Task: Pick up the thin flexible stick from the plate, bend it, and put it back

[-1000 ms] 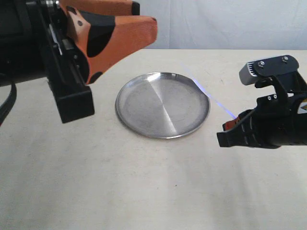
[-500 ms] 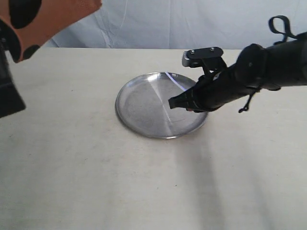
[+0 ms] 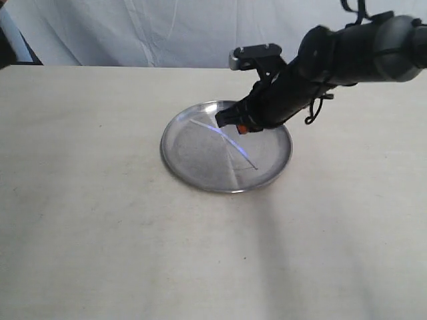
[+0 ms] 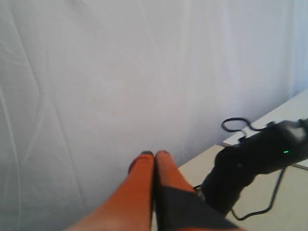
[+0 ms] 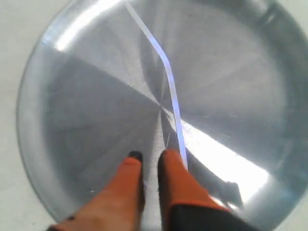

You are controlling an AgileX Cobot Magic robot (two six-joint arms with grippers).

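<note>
The round silver plate (image 3: 179,163) lies mid-table. Across it rests the thin flexible stick (image 3: 227,142), a whitish strip with a bluish glint and a slight bend (image 5: 168,72). My right gripper (image 3: 228,122) hovers low over the plate's far side. In the right wrist view its orange fingertips (image 5: 150,156) stand a little apart, open, with only bare plate (image 5: 86,96) between them. The stick's near end runs past the outer side of one finger (image 5: 169,161); I cannot tell whether they touch. My left gripper (image 4: 154,155) is shut on nothing, raised toward the white backdrop and out of the exterior view.
A white cloth backdrop (image 3: 167,30) hangs behind the beige table (image 3: 100,233). The right arm's black body and cables (image 4: 250,163) show in the left wrist view.
The right arm swung in from the right to over the plate, and the stick now lies across the plate. The left arm rose out of the exterior view.
</note>
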